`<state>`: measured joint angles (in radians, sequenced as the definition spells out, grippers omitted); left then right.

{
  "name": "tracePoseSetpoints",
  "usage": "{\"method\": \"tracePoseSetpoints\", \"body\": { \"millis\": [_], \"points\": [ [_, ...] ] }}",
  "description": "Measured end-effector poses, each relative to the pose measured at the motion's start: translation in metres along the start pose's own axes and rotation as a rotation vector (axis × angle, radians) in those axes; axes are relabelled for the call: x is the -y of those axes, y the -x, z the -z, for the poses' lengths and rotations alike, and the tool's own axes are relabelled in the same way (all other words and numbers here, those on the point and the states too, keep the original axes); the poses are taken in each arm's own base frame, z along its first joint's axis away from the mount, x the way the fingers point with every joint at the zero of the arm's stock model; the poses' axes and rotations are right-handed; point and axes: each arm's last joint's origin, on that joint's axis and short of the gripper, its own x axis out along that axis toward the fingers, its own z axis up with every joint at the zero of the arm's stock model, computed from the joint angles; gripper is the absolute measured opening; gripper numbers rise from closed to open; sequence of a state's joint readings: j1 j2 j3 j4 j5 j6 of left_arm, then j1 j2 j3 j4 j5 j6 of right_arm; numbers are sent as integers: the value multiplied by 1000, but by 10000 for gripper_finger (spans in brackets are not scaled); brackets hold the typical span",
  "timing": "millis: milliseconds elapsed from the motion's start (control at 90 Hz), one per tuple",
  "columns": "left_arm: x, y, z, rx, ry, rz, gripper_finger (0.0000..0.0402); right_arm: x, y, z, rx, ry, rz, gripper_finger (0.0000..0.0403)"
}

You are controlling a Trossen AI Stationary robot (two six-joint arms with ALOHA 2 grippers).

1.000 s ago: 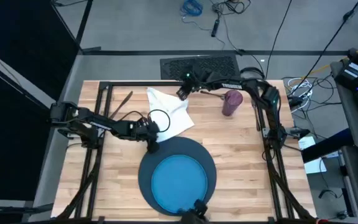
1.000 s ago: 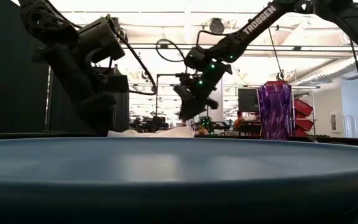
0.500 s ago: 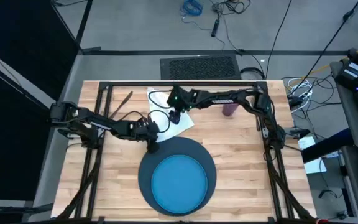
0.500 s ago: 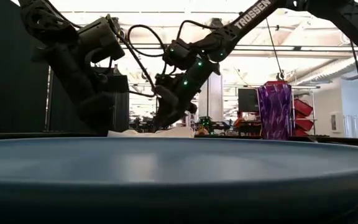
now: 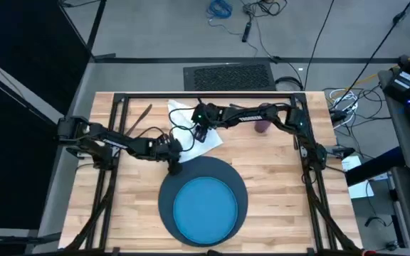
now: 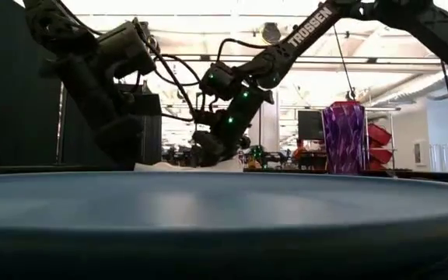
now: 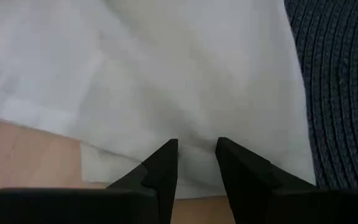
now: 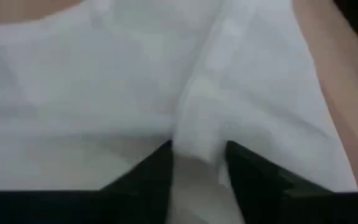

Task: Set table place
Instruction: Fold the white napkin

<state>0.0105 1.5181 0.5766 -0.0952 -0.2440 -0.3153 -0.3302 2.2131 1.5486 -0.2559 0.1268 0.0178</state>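
Right-arm napkin handling, seen from above, at table height and from both wrists. Over the last second the right gripper (image 5: pixel 201 134) has stayed at the white napkin (image 5: pixel 191 128), moving little. In the right wrist view its fingers (image 8: pixel 148 177) now straddle a raised fold of napkin cloth, parted, with the fold between them; whether they press it cannot be told. The left gripper (image 5: pixel 173 149) has not moved: it rests at the napkin's near edge, just beside the rim of the dark navy mat (image 5: pixel 168 206), its fingers (image 7: pixel 163 171) slightly parted over the cloth with nothing clamped. Judged from this, the step in hand is a right-handed grasp on the napkin, to flatten or reposition it. The blue plate (image 5: pixel 203 208) already sits centred on the mat.

Hidden or unclear: the right arm covers part of the cup from above. A thin dark utensil (image 5: pixel 139 118) lies left of the napkin; its type is not legible. The other cutlery cannot be made out. The plate rim fills the lower half of the low view and hides the tabletop.
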Motion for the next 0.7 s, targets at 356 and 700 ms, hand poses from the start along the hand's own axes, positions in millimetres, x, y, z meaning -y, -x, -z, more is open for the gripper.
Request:
{"method": "tracePoseSetpoints", "body": {
  "millis": [356,700],
  "points": [
    [0,0,0,0,-7,0,102,17,18,-12,41,-19,17,1],
    [0,0,0,1,-30,0,102,79,47,-25,115,-180,72,0]
  ]
}}
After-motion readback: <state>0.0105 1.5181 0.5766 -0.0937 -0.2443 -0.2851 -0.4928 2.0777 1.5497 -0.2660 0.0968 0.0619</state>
